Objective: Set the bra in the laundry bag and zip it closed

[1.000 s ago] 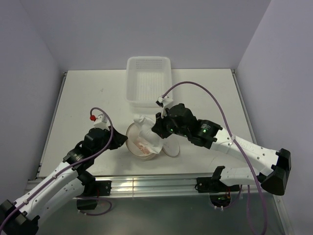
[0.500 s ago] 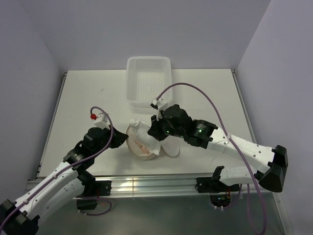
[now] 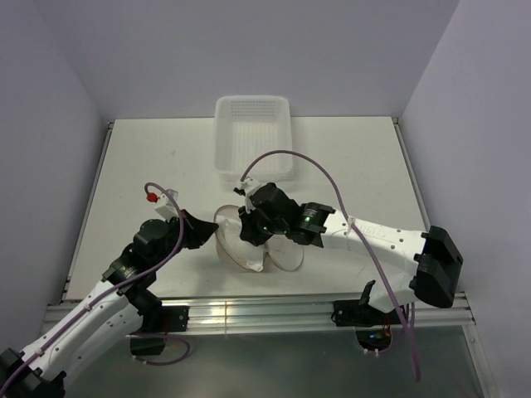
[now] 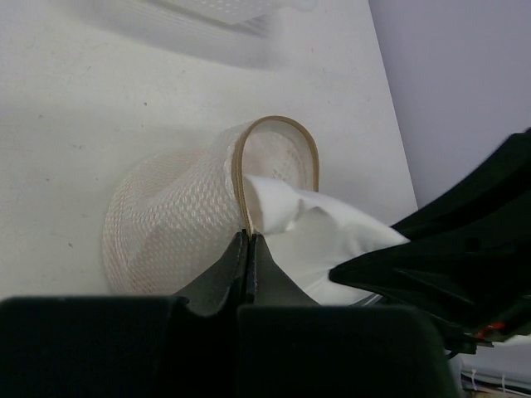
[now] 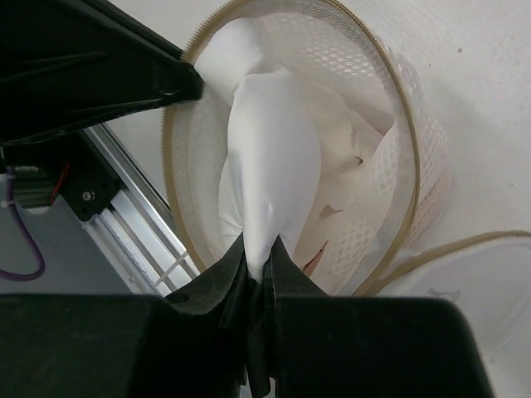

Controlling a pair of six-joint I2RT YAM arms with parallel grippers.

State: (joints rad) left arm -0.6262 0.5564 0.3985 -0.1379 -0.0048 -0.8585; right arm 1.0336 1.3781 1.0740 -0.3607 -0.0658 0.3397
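Right gripper (image 5: 257,253) is clamped on a fold of the bra (image 5: 270,166), its jaws nearly together with the white fabric pinched between them. From that pinch the bra runs as one long, smooth roll straight away from the fingers and into the mouth of the laundry bag (image 5: 408,174), its far end bunched against the mesh inside.

Left gripper (image 4: 249,238) has its jaws pressed together on the tan rim band of the bag, at the edge nearest its own arm.

The bag sits tipped on the table (image 3: 141,157), close to the middle of the near edge. In the left wrist view its mesh body bulges to the left of the rim and the rim stands up on edge, the mouth turned toward the right gripper. The round flap lid (image 3: 290,253) hangs open from the bag's rim, on the right arm's side. A white perforated basket (image 3: 253,137) stands well apart at the middle of the far edge.
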